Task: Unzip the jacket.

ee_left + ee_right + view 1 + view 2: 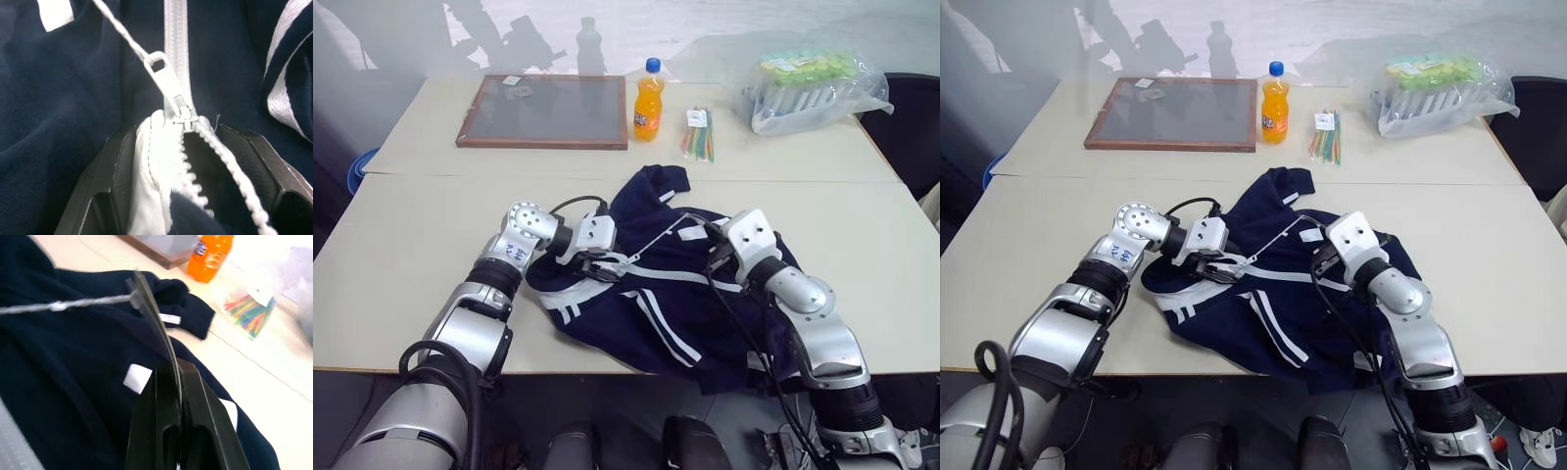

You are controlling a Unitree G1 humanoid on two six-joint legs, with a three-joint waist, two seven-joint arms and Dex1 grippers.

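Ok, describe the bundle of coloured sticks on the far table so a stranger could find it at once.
Start at the far cream table, behind the navy-blue fabric jacket with white stripes. Right of the orange soda bottle with the blue cap, and left of the clear plastic bag of green-topped containers, lies the small bundle of thin sticks. It alone is multicoloured, flat and slim, with a white tag at its far end.
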